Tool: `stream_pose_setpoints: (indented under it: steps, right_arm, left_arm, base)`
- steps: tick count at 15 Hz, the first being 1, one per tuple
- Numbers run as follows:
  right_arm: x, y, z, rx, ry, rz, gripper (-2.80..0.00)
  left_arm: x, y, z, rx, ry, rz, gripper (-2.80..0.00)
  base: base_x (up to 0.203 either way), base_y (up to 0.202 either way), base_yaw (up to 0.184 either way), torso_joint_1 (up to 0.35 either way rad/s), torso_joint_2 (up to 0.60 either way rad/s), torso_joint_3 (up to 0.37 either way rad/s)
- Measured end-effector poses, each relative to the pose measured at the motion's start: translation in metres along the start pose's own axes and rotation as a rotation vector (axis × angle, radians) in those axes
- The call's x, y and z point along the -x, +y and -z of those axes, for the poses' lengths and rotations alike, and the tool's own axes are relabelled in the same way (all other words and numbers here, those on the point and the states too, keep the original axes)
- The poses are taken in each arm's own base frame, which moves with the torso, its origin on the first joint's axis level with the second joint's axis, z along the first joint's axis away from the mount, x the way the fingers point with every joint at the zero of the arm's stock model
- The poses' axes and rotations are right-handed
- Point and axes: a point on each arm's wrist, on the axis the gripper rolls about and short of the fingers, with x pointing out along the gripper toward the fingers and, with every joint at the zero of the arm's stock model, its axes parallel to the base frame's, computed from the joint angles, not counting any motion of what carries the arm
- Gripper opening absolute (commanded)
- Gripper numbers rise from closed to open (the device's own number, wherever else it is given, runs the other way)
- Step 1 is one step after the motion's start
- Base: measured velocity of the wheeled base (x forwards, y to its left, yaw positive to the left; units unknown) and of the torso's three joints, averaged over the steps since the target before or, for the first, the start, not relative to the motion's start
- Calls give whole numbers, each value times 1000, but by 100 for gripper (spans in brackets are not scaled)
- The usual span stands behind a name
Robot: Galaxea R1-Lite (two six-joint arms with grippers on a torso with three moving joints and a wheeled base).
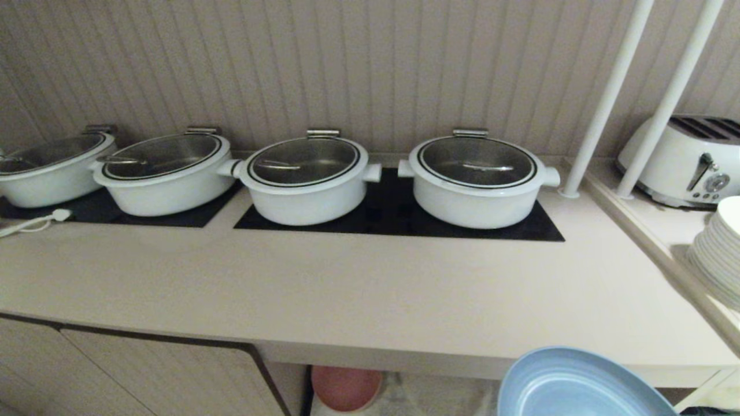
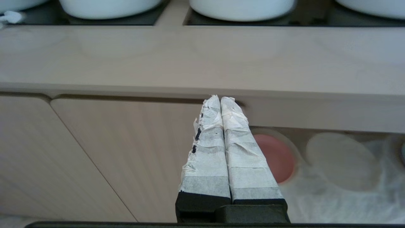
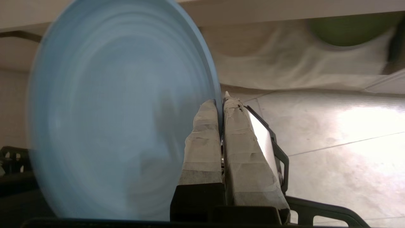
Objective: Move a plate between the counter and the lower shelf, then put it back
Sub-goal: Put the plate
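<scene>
The right gripper (image 3: pixel 220 106) has its jaws pinched shut on the rim of the light-blue plate (image 3: pixel 120 107), one taped finger on each face, with the disc spreading away to one side of the jaws and held in the air. In the head view the plate (image 1: pixel 578 384) hangs in front of and below the front edge of the desk (image 1: pixel 358 289), outside the lower shelf (image 1: pixel 439 396).

Which way the plate is travelling cannot be read from this moment. Either way, the step seems to call for keeping the pinch firm and the wrist steady, since a rim grip leaves most of the plate's weight off to one side of the jaws and it could pivot or slip. If it goes up, the rim must clear the thick desk edge before it moves over the top; if it goes in, it must pass under that edge.

The left gripper (image 2: pixel 220 100) is idle, its jaws closed on nothing, pointing at the desk edge. Its view shows a pink plate (image 2: pixel 275 158) just beyond the jaws on the shelf's white cloth (image 2: pixel 332 196). Only the right wrist view shows the grip itself and a green plate (image 3: pixel 351 30) in the recess. The head view shows the four white pots (image 1: pixel 306 179) at the back of the desk.
</scene>
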Motion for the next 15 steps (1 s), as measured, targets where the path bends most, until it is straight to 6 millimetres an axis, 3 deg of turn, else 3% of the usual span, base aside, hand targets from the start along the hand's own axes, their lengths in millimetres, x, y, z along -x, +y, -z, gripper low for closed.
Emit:
stream_pose_setpoints:
  steps: [15]
  right_arm:
    - [0, 0, -1, 5, -5, -5, -280]
  left_arm:
    - [0, 0, 0, -1, 0, -2, -280]
  base:
    - [0, 198, -2, 2, 1, 4]
